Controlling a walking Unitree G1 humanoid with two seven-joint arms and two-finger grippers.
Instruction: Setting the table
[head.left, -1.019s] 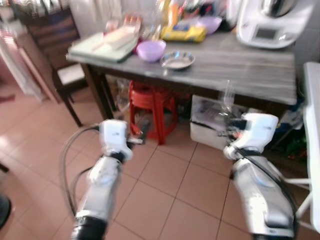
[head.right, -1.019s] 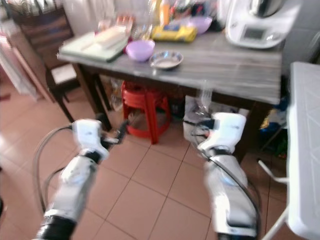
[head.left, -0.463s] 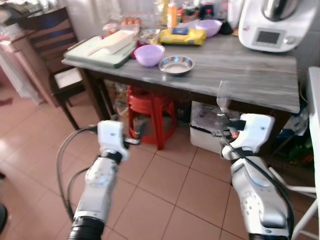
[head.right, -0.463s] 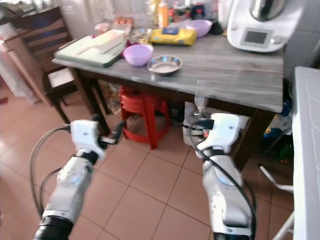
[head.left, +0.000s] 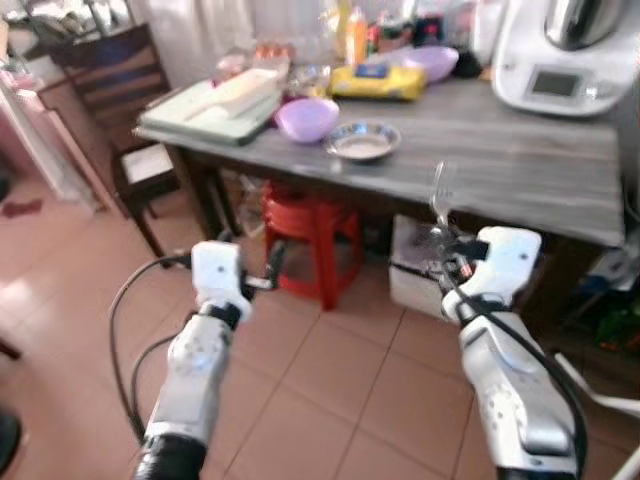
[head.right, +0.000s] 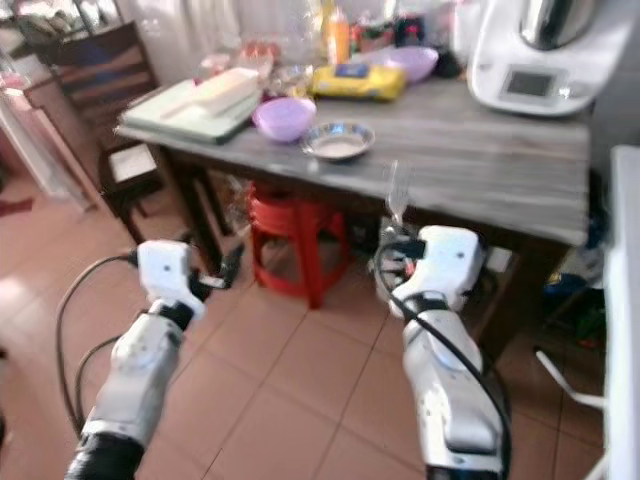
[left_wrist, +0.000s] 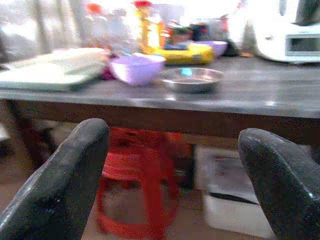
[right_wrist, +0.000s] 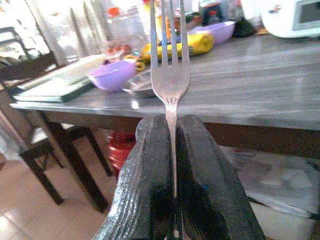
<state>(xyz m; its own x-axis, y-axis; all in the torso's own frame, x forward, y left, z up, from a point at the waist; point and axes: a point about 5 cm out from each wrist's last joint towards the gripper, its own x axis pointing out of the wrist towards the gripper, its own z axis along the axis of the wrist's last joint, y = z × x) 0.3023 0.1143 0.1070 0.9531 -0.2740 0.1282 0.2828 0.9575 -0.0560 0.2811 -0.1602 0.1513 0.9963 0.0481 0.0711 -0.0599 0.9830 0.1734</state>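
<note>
Right end effector (right_wrist: 172, 165): clenched on fork (right_wrist: 169, 75), handle pinched between both fingers, tines upright above fingertips. Held in front of tabletop (head.left: 520, 165) edge, short of it, above tiled floor (head.left: 330, 380).

Left end effector (left_wrist: 170, 180): fingers spread wide, nothing between them, held out before tabletop.

On tabletop: purple bowl (head.left: 306, 118) just beside steel bowl (head.left: 363, 142); pale green tray (head.left: 210, 105) at left end; yellow packet (head.left: 375, 82); second purple bowl (head.left: 430, 62); white kitchen machine (head.left: 565, 55) at right rear.

Under tabletop: red stool (head.left: 312, 235).
</note>
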